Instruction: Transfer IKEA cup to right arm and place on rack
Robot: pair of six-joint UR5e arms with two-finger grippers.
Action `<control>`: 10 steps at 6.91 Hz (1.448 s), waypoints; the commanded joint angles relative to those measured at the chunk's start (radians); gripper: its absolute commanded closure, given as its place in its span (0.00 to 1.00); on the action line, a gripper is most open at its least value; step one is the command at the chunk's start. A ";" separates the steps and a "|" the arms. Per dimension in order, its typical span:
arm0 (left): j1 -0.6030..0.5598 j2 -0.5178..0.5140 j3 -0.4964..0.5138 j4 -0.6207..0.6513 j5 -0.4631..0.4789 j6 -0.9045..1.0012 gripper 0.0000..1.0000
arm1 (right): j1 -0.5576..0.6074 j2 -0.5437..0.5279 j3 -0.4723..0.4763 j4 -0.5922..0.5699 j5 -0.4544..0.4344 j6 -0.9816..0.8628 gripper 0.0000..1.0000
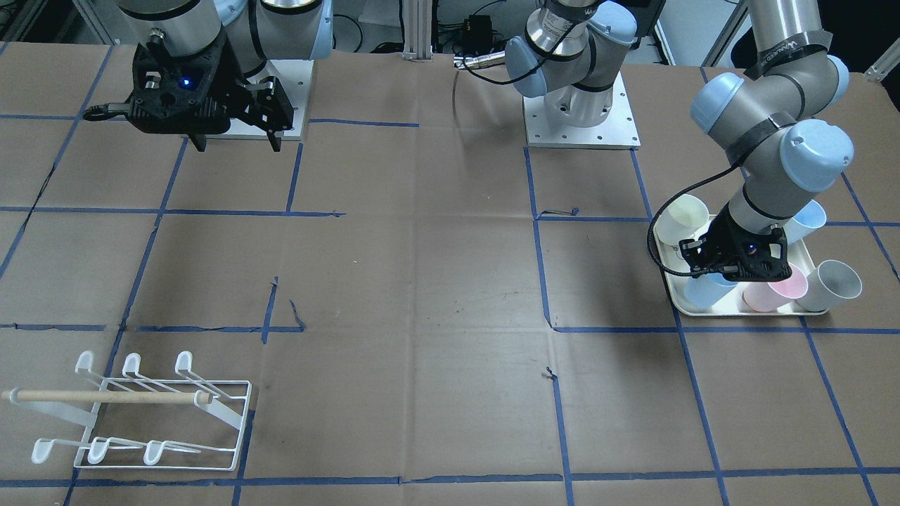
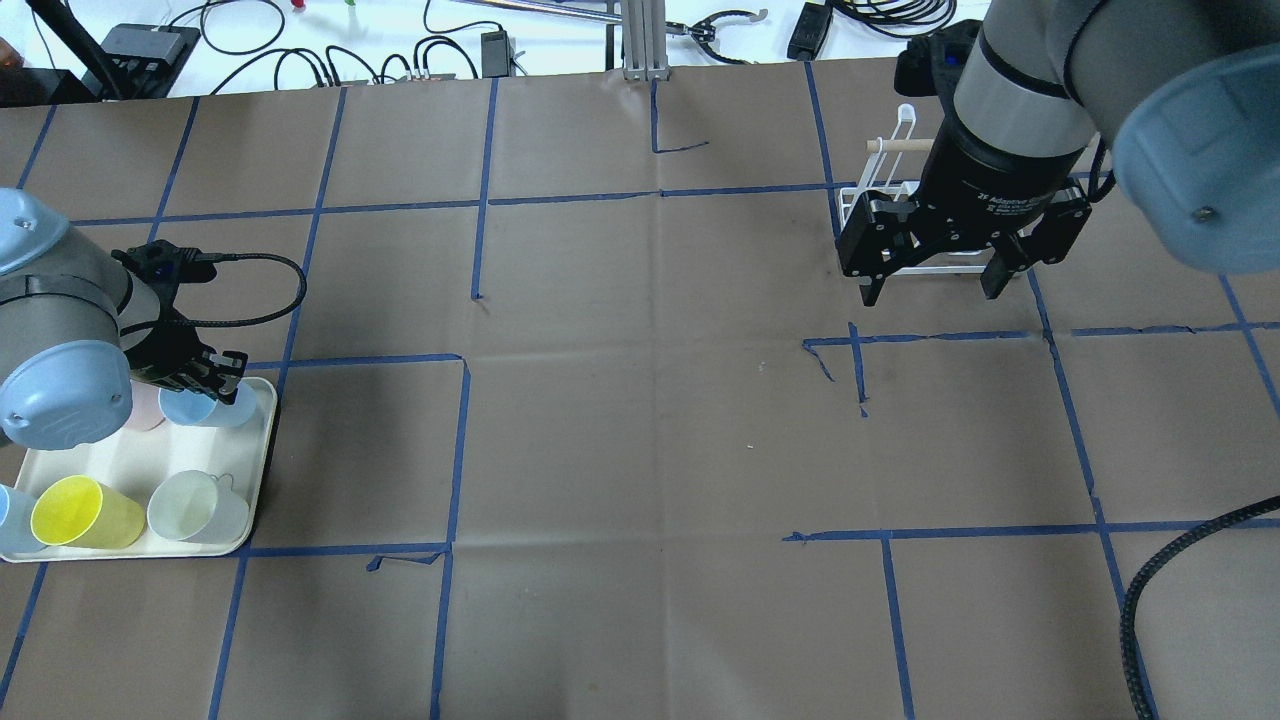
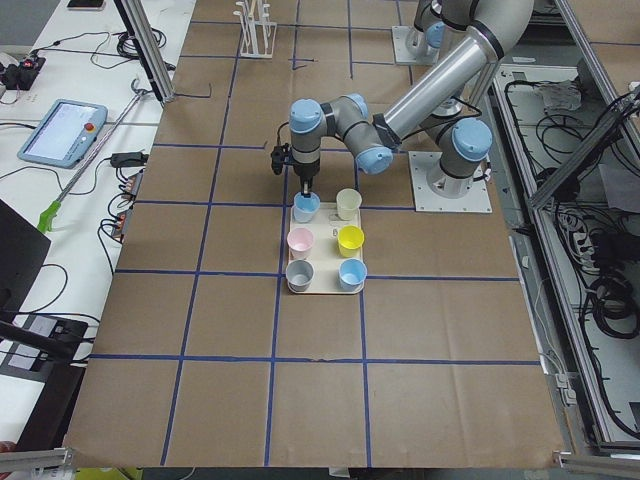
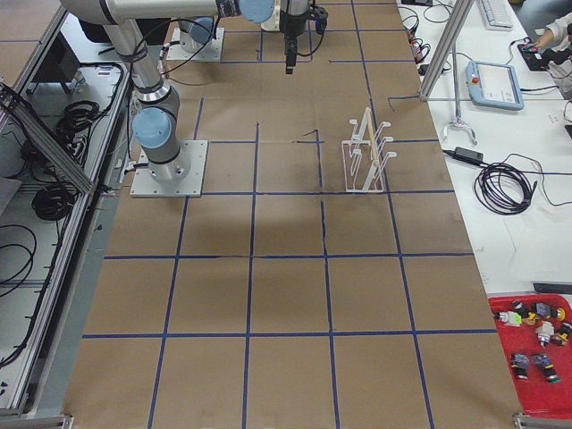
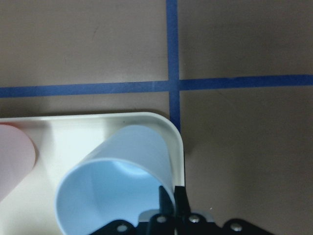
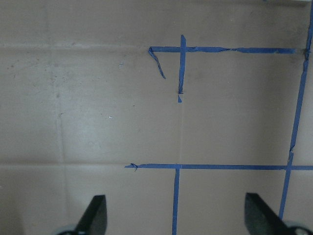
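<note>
My left gripper (image 1: 718, 270) reaches down into the cream tray (image 1: 676, 303) and is shut on the rim of a pale blue cup (image 5: 117, 181), one finger inside and one outside. The cup (image 2: 207, 408) sits at the tray's corner (image 5: 161, 122). My right gripper (image 2: 930, 290) is open and empty, held high above the table; in the front view it is near its base (image 1: 235, 144). The white wire rack (image 1: 140, 414) with a wooden dowel stands far from the tray. In the overhead view the rack (image 2: 880, 200) is partly hidden behind the right gripper.
The tray holds several other cups: pink (image 1: 777, 288), grey (image 1: 833, 284), cream (image 1: 685, 214), another blue (image 1: 808, 218) and yellow (image 2: 85, 512). Brown paper with blue tape lines (image 2: 660, 400) covers the table between the arms. The arm bases (image 1: 580, 105) stand at the robot's side.
</note>
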 commanded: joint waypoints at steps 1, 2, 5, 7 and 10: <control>-0.001 0.031 0.056 -0.054 0.005 0.000 1.00 | 0.000 0.000 0.000 -0.001 0.000 0.000 0.00; -0.007 0.038 0.162 -0.198 0.001 -0.005 1.00 | 0.000 0.002 0.001 0.000 0.000 0.000 0.00; -0.010 0.002 0.502 -0.600 -0.005 -0.011 1.00 | 0.000 0.000 0.000 0.000 0.000 0.000 0.00; -0.018 0.002 0.557 -0.642 0.001 -0.011 1.00 | 0.000 0.000 0.001 0.000 0.000 0.000 0.00; -0.076 0.005 0.602 -0.655 0.030 -0.011 1.00 | 0.000 0.000 0.001 0.000 0.000 0.000 0.00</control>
